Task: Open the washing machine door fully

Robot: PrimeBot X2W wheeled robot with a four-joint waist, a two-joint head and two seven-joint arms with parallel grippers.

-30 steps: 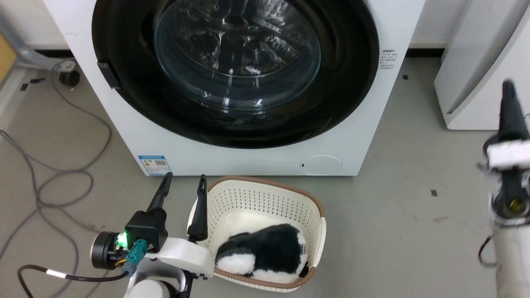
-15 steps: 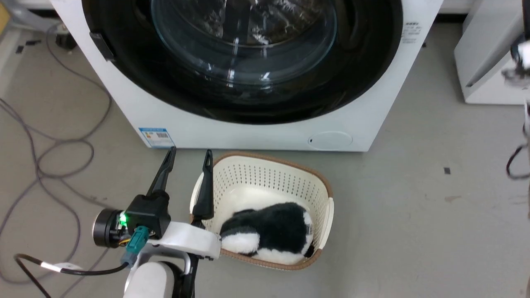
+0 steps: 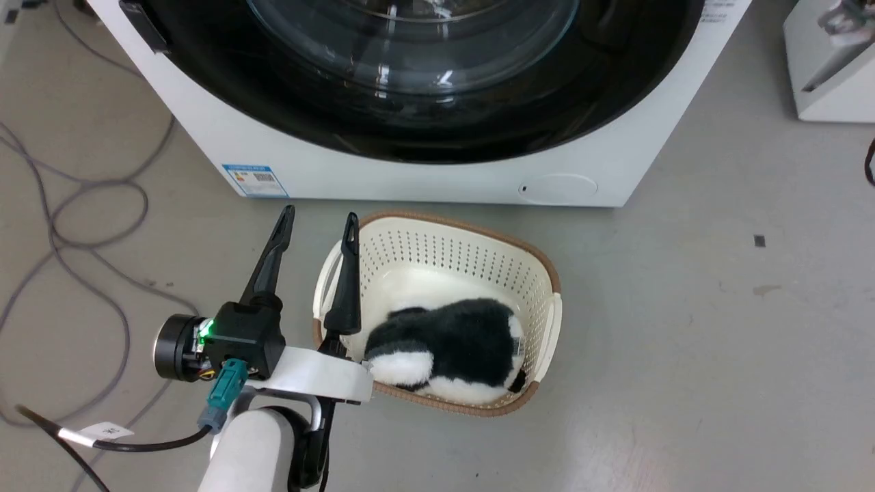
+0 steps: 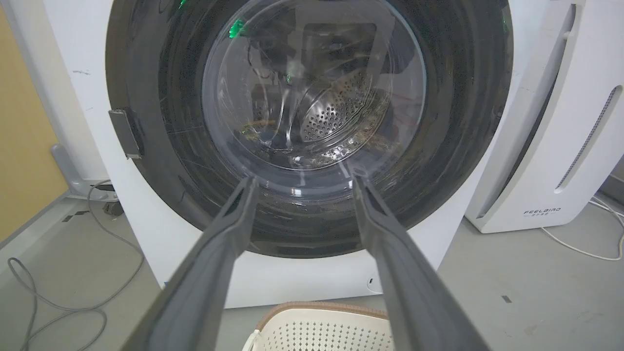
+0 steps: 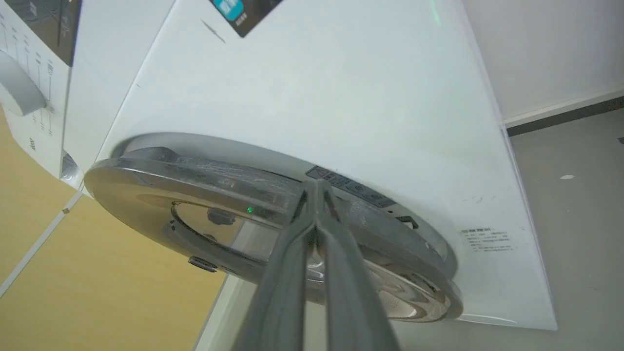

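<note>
Washing machine door (image 3: 410, 61) runs across the top of the head view: glossy black rim, bulging clear glass, spanning most of the white washing machine (image 3: 410, 181) front. From here it looks flush against the front. Left gripper (image 3: 320, 213) is at the lower left over the floor (image 3: 683, 307), jaws spread wide and empty. They point toward the machine's bottom edge and are well short of the door. Its right finger crosses the left rim of the cream basket (image 3: 478, 229); can't tell if it touches. Black-and-white plush toy (image 3: 451, 342) lies in the basket, which sits just in front of the machine. Left wrist view: door (image 4: 312, 97) straight ahead, its glass framed between the two spread fingers of the left gripper (image 4: 304, 178). Small dark latch tab (image 4: 124, 131) on the rim's left side, basket (image 4: 321, 312) rim below, white appliance (image 4: 560, 146) beside the machine. Right wrist view: right gripper (image 5: 317, 184) has jaws pressed together, gripping nothing. Its tips sit right at the door (image 5: 204, 195) rim edge, seen edge-on where the rim meets the white front (image 5: 317, 87). Can't tell contact from just off it, nor whether the door is cracked open. Grey cables (image 3: 89, 225) loop on the floor left of the machine.
</note>
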